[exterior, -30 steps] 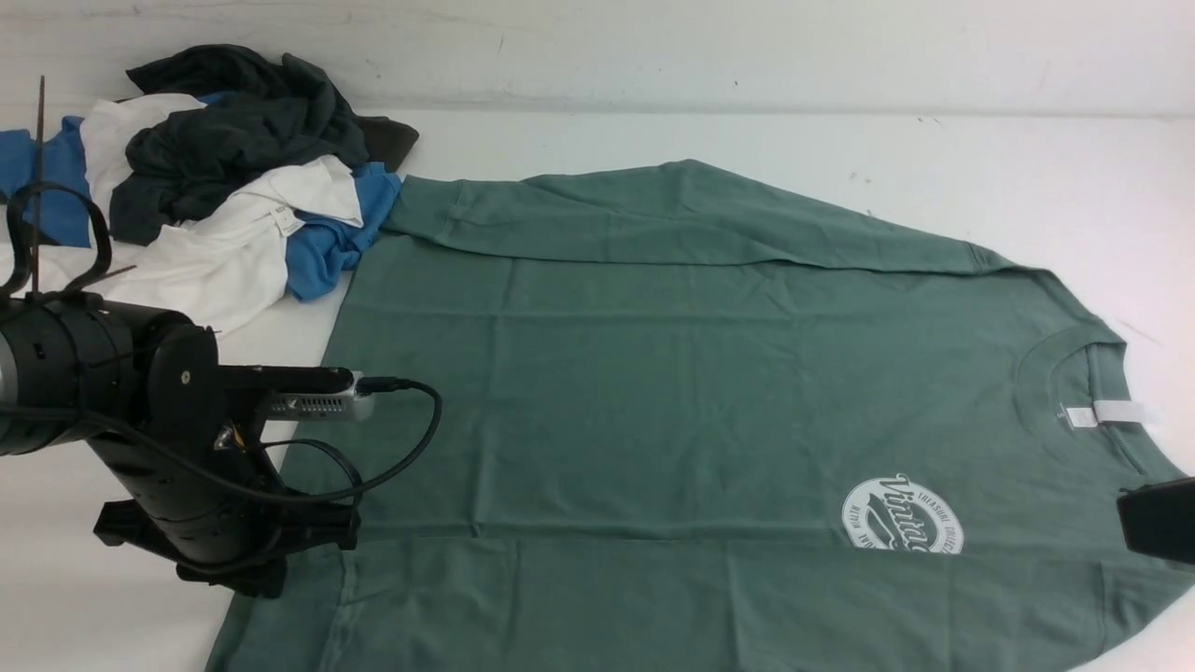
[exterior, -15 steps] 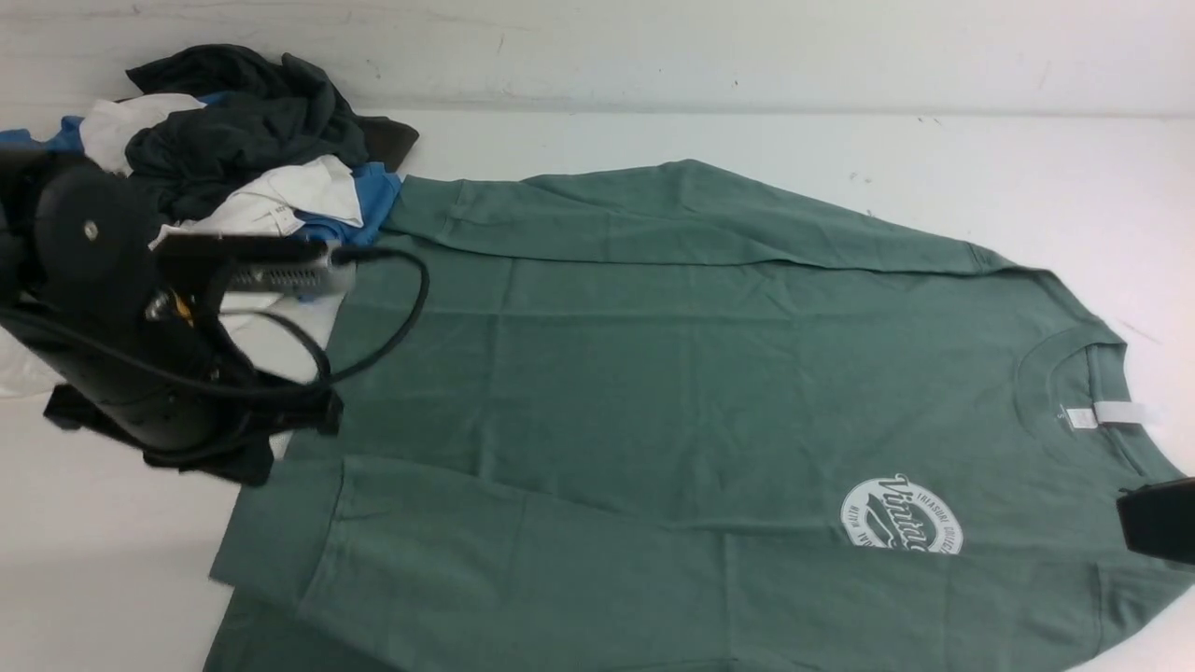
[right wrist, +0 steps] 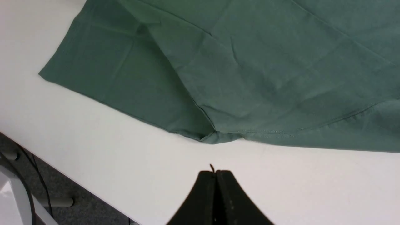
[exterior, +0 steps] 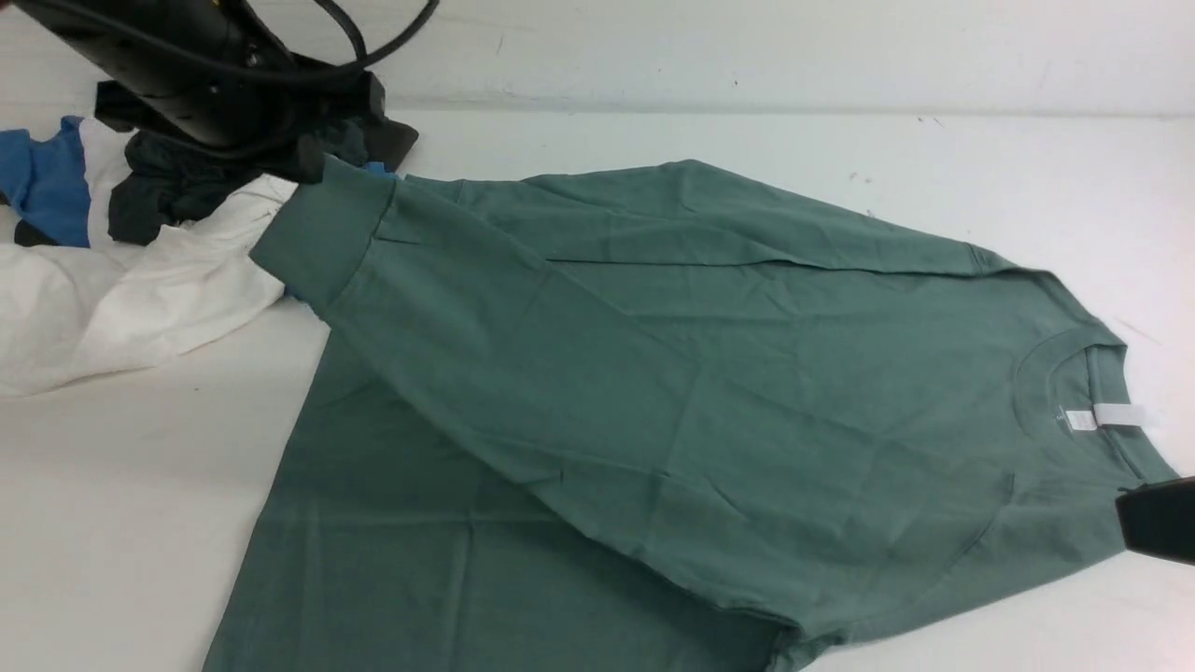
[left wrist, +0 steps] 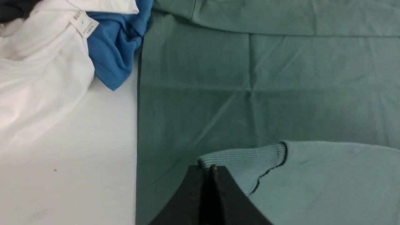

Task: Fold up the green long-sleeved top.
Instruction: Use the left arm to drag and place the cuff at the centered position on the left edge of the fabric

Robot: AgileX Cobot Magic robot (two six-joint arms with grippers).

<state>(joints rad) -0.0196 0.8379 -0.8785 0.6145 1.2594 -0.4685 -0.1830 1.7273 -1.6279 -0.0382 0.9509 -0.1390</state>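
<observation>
In the front view, your left gripper [exterior: 308,161] is at the upper left of the frame, its jaws pinching the ribbed cuff [exterior: 327,229] of the green long-sleeved top [exterior: 597,373]. That sleeve slants from the jaws across the body of the top toward the lower right of the frame. The top spreads over the desk [exterior: 121,485] from the left of the frame to the right edge, its other sleeve [exterior: 691,219] folded in along the upper side. You can see the crew neck and white neck label [exterior: 1081,420] at the right. White [exterior: 168,289], blue [exterior: 51,182] and dark [exterior: 177,182] garments are heaped at the upper left, and part of your right gripper [exterior: 1158,520] shows at the right edge.

In your left wrist view, the jaws are pressed together on the cuff, just in front of flat green fabric. A white garment with a tag [left wrist: 83,24] and a blue one lie beside the top, at the upper left of the frame.

In your right wrist view, the jaws are pressed together with nothing between them, in front of bare desk at the bottom of the frame. The top fills the upper part, apart from the jaws.
</observation>
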